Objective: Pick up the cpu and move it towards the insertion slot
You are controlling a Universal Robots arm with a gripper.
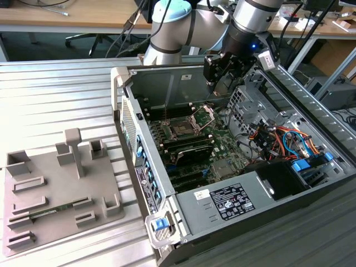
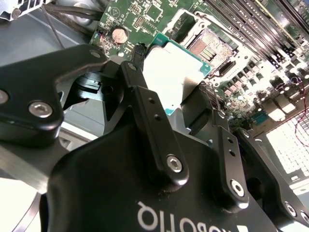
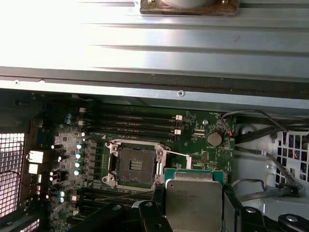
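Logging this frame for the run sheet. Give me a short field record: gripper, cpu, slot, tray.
gripper: gripper inside the open computer case, above the motherboard
fingers: fingers shut on the cpu's edges
cpu: cpu held off the board, metal top showing in both wrist views
insertion slot: insertion slot empty, load plate hinged up
cpu vs slot: beside the slot in the first wrist view, not over it
tray: grey tray on the table at the exterior view's left

silver arm (image 1: 211, 25), pale blue caps, black screwed hand (image 2: 174, 96).
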